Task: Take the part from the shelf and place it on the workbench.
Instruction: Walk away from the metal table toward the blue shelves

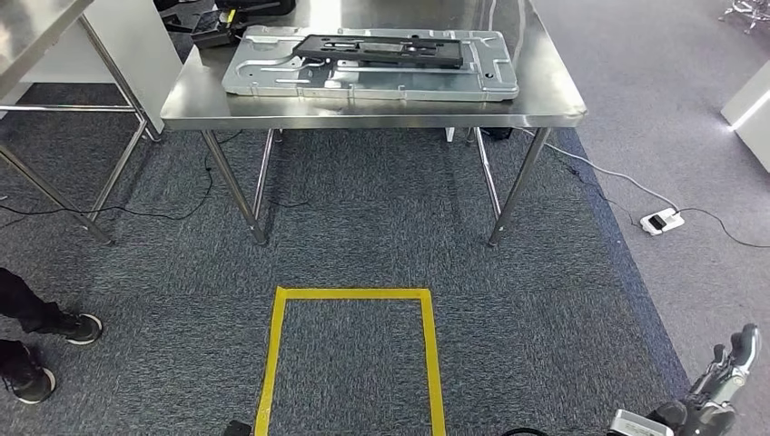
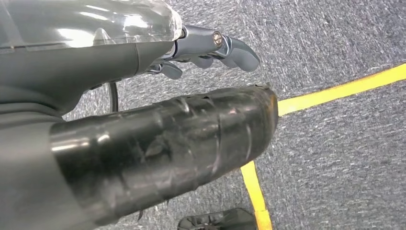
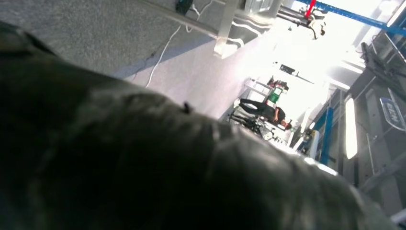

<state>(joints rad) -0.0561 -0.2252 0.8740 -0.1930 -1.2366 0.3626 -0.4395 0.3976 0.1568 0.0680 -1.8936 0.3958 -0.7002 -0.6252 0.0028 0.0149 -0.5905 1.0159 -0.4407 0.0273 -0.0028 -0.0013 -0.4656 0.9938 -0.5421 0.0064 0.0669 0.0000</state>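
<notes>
One steel surface (image 1: 545,104) stands ahead of the robot, and on it lies a wide, light grey metal tray-like panel (image 1: 272,77). A flat black part (image 1: 386,50) rests on top of that panel, lying lengthwise across its middle and inside its raised edges. Behind the panel, at the far edge of the surface, a dark object (image 1: 213,27) sits partly out of sight.

On the grey carpet between the robot and the surface, a rectangle of yellow tape (image 1: 354,294) is marked out. A white power strip (image 1: 661,221) lies on the floor to the right, with its cable trailing off under the table legs. To the left stands the leg frame of a second steel table (image 1: 54,191), and a person's black shoes (image 1: 54,327) show at the left edge.

The right hand (image 1: 722,377) is held up at the robot's side, holding nothing, its fingers loosely apart. The left hand (image 2: 201,48) hangs over the carpet near the tape; its fingers (image 2: 239,52) hold nothing and are gently curved, not closed.
</notes>
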